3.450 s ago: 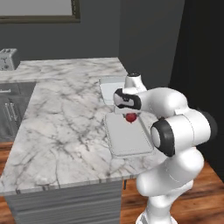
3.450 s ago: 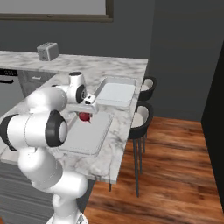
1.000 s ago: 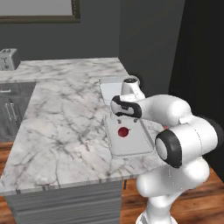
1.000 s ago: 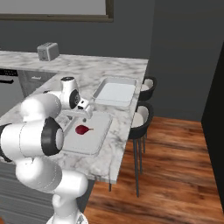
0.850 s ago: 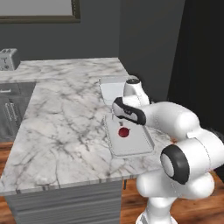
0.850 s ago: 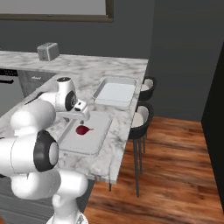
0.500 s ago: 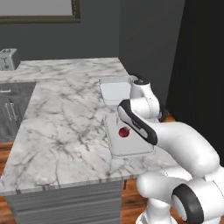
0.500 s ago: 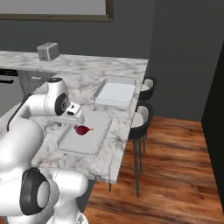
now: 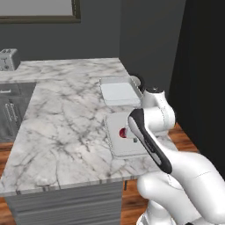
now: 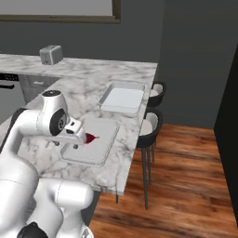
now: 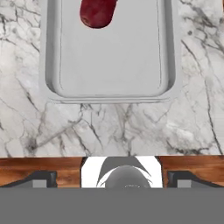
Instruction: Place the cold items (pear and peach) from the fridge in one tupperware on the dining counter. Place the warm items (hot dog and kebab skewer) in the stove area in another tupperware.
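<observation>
Since a second earlier the arm had swung back off the near tupperware (image 9: 115, 145). Left base: we saw the red fruit (image 9: 123, 132), likely the pear, lying inside. Right base: gripper (image 10: 76, 135) beside it. Hand view: jaws wide, empty. Next, we judged, the peach.
</observation>
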